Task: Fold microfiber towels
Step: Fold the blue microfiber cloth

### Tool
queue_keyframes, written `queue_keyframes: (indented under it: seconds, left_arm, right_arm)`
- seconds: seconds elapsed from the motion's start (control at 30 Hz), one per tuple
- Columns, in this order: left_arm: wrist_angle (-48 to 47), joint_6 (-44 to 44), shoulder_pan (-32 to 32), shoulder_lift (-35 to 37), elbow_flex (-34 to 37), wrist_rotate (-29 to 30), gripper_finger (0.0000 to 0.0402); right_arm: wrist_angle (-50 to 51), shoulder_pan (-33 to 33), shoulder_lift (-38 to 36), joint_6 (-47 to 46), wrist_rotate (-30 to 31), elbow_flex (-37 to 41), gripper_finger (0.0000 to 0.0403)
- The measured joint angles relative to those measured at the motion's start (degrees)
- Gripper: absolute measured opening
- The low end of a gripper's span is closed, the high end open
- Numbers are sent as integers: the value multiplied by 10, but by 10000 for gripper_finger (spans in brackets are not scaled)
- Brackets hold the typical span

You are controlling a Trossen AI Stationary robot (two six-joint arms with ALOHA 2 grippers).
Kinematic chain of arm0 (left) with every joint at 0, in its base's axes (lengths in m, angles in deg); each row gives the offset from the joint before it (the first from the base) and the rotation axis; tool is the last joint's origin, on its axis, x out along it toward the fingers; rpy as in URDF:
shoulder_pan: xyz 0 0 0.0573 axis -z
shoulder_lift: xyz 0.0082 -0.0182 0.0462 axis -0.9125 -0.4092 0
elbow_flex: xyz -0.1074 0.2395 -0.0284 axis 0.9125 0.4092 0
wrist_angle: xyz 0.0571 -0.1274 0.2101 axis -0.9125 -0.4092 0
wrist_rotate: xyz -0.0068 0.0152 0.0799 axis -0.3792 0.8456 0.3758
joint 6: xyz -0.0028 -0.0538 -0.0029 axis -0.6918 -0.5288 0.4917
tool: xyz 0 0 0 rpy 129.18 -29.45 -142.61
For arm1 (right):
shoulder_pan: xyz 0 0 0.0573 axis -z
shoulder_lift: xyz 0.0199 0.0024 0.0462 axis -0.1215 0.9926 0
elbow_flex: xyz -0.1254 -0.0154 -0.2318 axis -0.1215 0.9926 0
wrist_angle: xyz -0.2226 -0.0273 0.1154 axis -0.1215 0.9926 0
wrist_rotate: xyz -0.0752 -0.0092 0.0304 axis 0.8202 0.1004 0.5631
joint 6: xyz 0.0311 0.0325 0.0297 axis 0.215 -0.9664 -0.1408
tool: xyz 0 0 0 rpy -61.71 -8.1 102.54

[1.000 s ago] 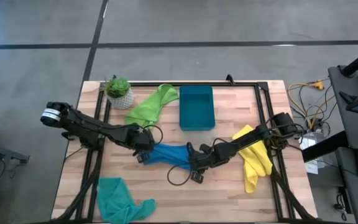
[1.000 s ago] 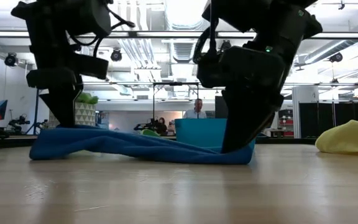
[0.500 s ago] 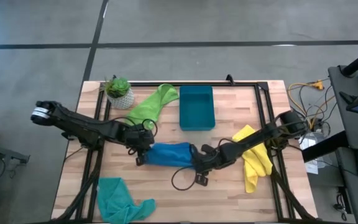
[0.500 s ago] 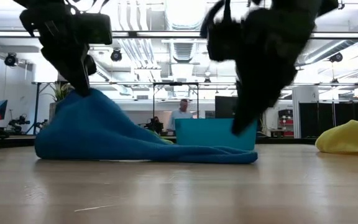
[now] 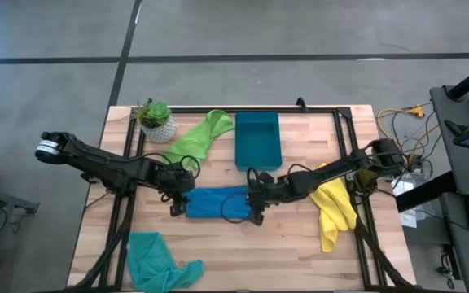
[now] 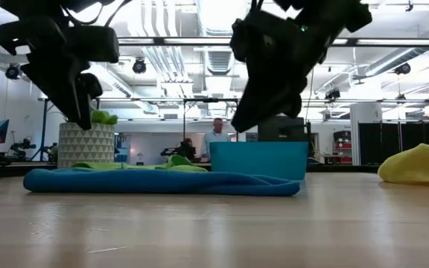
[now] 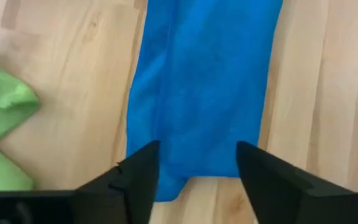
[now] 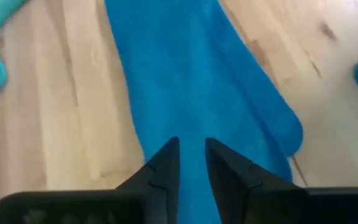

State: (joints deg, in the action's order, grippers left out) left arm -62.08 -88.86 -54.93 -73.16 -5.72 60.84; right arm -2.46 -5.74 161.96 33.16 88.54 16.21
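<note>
Blue towel (image 5: pixel 216 203) lies flat on the table (image 5: pixel 300 252) near the centre, folded into a long strip running left-right. In the low view it sits flat on the wood, both arms lifted clear above it. Left gripper (image 5: pixel 177 200) hangs over the towel's left end, fingers (image 7: pixel 143 174) spread apart, nothing between them, cloth visible below the gap. Right gripper (image 5: pixel 254 200) hangs over the towel's right end, fingers (image 8: pixel 166 163) close together with a narrow gap, no cloth visibly pinched; from the low view it is off the towel.

Lime green towel (image 5: pixel 198 137) lies crumpled on the far side, left of the teal-blue bin (image 5: pixel 257 140), near the potted plant (image 5: pixel 155 119) at the far left corner. Yellow towel (image 5: pixel 334 207) is bunched at the right side, partly under the right arm. Teal towel (image 5: pixel 158 260) is crumpled at the near left corner. A person (image 6: pixel 216 137) shows in the room behind the table, low view.
</note>
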Motion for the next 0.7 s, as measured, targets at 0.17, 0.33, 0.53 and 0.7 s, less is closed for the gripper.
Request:
queue_keyframes:
  seconds: [0.17, 0.33, 0.53, 0.7]
  left_arm:
    - [4, -51, 0, -5, 6, -2, 231]
    - [7, -56, 0, -16, 7, -2, 232]
    - [19, -56, 0, -32, 7, -2, 232]
    - [19, -56, 0, -35, 11, -1, 232]
  right_arm:
    - [39, 53, 1, 31, -37, 3, 116]
    - [63, 87, 22, 34, -65, 4, 137]
    - [66, 97, 60, 32, -95, 3, 128]
    - [70, 96, 61, 38, -97, 3, 46]
